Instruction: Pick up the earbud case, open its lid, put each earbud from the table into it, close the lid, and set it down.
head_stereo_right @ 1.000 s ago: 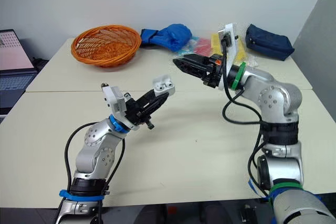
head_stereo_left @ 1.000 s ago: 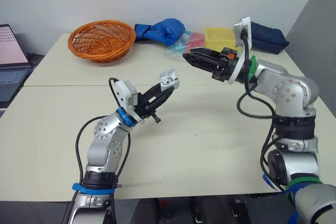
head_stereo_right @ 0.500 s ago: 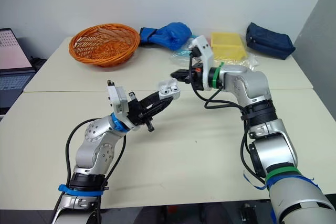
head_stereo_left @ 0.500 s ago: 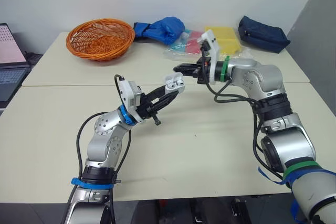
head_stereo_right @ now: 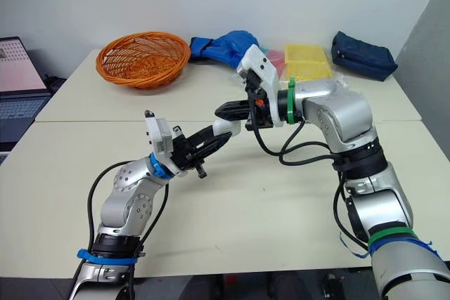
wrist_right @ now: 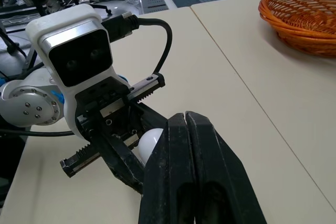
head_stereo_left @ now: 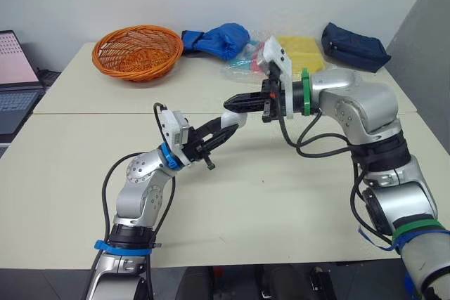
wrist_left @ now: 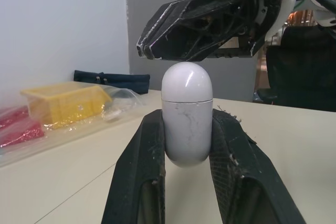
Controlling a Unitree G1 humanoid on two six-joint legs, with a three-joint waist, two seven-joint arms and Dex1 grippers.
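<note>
We see a big table (head_stereo_left: 281,194). Above its middle, our right gripper (head_stereo_left: 228,105) has its fingers pressed together, with nothing in them. Our left gripper (head_stereo_left: 230,125) squeezes the small white case (wrist_left: 186,103), closed up, just at the right gripper's 6 o'clock.

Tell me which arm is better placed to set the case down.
Left. The left gripper holds the closed case; the right gripper is shut, poised just above its lid.
</note>
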